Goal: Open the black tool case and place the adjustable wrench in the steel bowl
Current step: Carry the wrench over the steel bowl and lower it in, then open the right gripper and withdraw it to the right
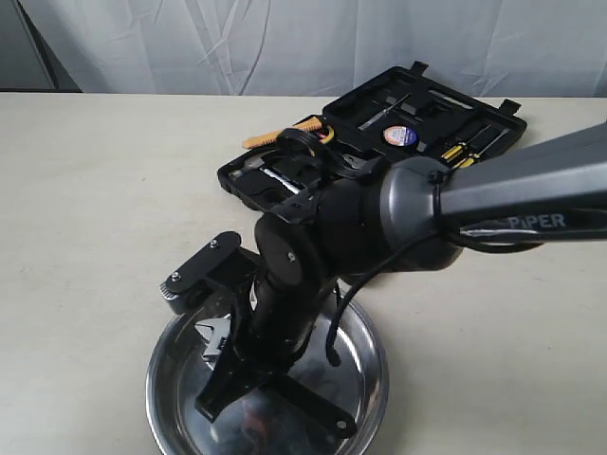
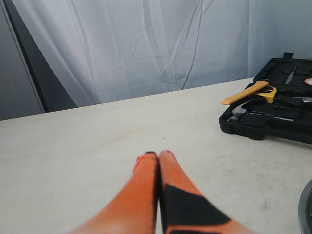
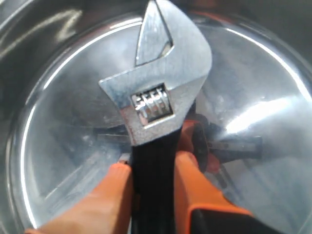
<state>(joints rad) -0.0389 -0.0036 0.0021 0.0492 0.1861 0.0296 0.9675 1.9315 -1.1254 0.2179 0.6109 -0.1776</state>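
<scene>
1. The right gripper [image 3: 153,163] is clamped on the black handle of the adjustable wrench [image 3: 156,97]. The orange fingers [image 3: 114,190] grip just behind the knurled adjuster, and the silver head juts out past them.
2. The wrench hangs inside the steel bowl [image 3: 63,122], nearly flat, head pointing toward the back-left rim. I cannot tell whether the tip touches the steel or hangs just above it.
3. If the jaws part while the tool is high above the bowl's floor, the heavy head probably lands first, bounces or skids on the polished surface, and could kick over the rolled rim.
4. If the arm presses lower, the head could jam against the floor and push or tip the bowl, which sits loose on the table [image 1: 95,190].
5. A black cable [image 1: 334,327] loops from the right arm down over the bowl. On withdrawal it could drag across the rim and shift the bowl.
6. The black tool case [image 1: 234,178] lies open beyond the bowl, its near corner close to the rim.
7. The left gripper [image 2: 157,155] hovers empty over the table off to one side of the bowl, its fingers together. It is clear of any release.
</scene>
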